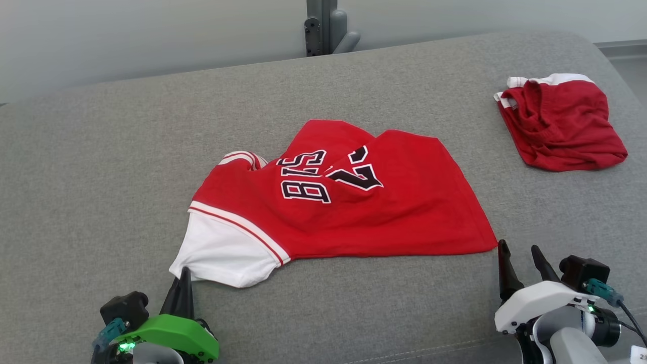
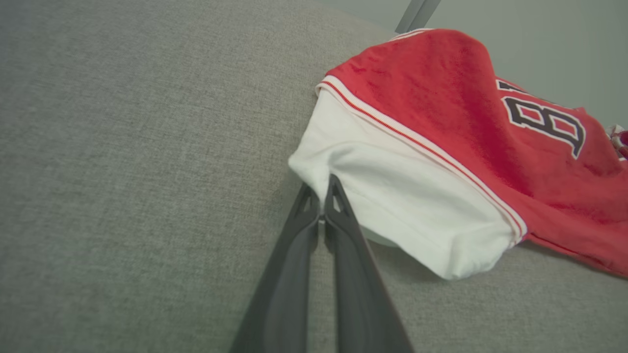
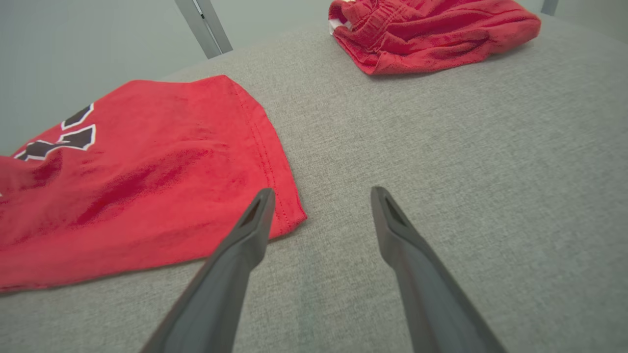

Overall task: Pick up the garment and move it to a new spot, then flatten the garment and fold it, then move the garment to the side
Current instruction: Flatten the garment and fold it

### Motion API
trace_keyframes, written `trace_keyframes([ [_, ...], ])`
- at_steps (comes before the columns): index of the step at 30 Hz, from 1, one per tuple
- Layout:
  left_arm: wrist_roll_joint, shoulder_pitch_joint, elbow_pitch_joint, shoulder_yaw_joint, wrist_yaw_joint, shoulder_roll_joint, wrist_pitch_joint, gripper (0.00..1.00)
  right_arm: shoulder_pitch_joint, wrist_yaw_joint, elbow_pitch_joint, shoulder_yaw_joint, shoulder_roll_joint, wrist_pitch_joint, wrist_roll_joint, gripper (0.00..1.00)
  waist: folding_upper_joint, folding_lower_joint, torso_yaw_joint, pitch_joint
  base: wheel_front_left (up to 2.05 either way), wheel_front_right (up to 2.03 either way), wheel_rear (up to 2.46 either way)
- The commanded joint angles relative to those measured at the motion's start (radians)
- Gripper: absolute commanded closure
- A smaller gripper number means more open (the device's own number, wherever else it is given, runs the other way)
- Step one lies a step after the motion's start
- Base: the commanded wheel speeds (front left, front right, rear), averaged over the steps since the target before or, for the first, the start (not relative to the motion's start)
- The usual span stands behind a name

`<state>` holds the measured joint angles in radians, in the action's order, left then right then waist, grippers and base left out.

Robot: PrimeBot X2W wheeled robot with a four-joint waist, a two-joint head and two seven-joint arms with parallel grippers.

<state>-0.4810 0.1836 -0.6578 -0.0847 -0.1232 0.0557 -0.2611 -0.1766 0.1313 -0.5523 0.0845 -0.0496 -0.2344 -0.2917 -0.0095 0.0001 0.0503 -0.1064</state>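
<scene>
**Right wrist view.** We see the right claw [image 3: 321, 193] with its two dark fingers spread wide, holding nothing. One fingertip overlaps the near hem corner of the red jersey [image 3: 147, 162]. The other lies beside that corner, over the bare grey cushion [image 3: 490, 171]. Beyond the jersey, well apart, sits a crumpled red garment [image 3: 431, 29].

The shirt [image 1: 343, 202] lies mid-cushion [image 1: 101, 151]; the shorts [image 1: 561, 126] sit behind it, well to the right; a post [image 1: 326, 25] stands beyond.
</scene>
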Motion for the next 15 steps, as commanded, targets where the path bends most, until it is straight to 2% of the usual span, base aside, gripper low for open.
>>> trace_keyframes([
  [1,0.010,-0.009,0.007,0.002,0.003,0.006,-0.003,1.00,-0.017,-0.001,-0.013,-0.001,-0.002,0.006,-0.007,0.00,0.0095,-0.0001,-0.014,-0.008,0.00,0.00,0.00],
  [8,0.023,-0.013,0.065,-0.019,0.015,0.003,-0.004,1.00,-0.141,-0.001,-0.237,-0.035,-0.002,0.029,-0.023,0.00,0.0095,-0.0001,-0.055,-0.029,0.00,0.00,0.00],
  [14,0.018,-0.020,0.085,-0.031,0.019,0.002,-0.004,1.00,-0.183,-0.001,-0.353,-0.080,0.003,0.045,-0.045,0.00,0.0095,-0.0001,-0.067,-0.033,0.00,0.00,0.00],
  [15,0.017,-0.022,0.088,-0.032,0.021,0.001,-0.004,1.00,-0.188,0.000,-0.364,-0.086,0.004,0.044,-0.047,0.05,0.0095,-0.0001,-0.066,-0.032,0.00,0.00,0.00],
])
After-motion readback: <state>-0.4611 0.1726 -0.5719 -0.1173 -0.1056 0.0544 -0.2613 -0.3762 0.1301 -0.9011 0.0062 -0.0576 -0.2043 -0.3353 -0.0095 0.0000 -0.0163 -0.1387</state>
